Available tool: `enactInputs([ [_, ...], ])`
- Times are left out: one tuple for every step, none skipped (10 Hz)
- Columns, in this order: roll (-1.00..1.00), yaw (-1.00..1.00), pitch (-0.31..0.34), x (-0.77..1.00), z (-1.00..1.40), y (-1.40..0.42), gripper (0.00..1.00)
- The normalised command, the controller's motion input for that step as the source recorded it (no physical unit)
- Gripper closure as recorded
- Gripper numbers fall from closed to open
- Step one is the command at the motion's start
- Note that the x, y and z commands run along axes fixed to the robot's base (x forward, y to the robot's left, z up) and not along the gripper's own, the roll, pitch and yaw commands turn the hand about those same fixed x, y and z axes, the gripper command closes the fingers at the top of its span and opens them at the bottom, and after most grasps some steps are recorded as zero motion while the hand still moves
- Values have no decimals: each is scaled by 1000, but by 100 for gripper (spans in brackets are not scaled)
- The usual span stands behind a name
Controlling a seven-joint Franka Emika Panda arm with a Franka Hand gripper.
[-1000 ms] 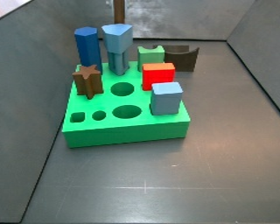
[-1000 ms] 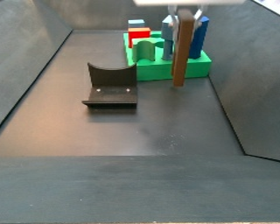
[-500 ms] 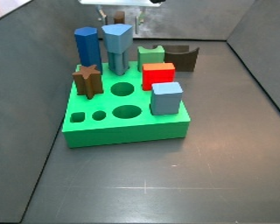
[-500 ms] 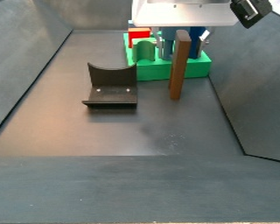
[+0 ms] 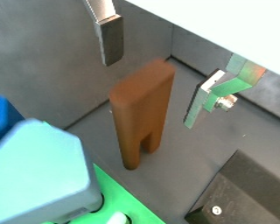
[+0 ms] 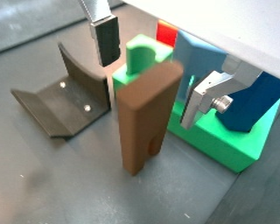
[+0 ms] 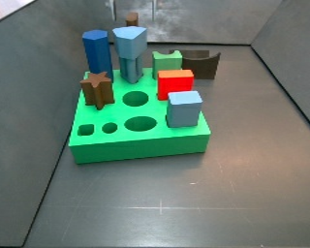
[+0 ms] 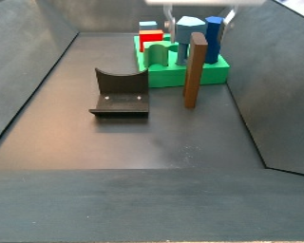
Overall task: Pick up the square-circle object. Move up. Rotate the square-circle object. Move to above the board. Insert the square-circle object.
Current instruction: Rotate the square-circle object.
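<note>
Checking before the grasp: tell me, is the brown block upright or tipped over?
Upright: the brown block stands on end on the floor beside the green board, between the open gripper's fingers, untouched.

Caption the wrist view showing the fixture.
Open gripper straddles the upright square-circle object, standing on the floor between the fixture and the board.
</note>
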Motion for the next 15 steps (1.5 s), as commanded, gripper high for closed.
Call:
enactInputs([
  [64, 0, 53, -13, 627, 9, 0],
  [77, 4, 72, 3, 395, 12, 0],
  [79, 10, 86, 8, 217, 10, 0],
  [13, -1000, 12, 0, 0, 83, 0],
  [11, -1000, 12, 6, -20, 80, 0],
  [5, -1000, 11, 13, -5, 64, 0],
  [5, -1000, 11, 14, -4, 52, 0],
  [5, -1000, 12, 16, -4, 36, 0],
  [5, -1000, 12, 16, -4, 32, 0],
  [6, -1000, 13, 17, -4, 29, 0],
  [6, -1000, 14, 17, -4, 28, 0],
  [7, -1000, 15, 17, -4, 27, 0],
  [7, -1000, 16, 17, -4, 26, 0],
  [7, -1000, 18, 17, -4, 25, 0],
  [8, -1000, 18, 17, -4, 25, 0],
])
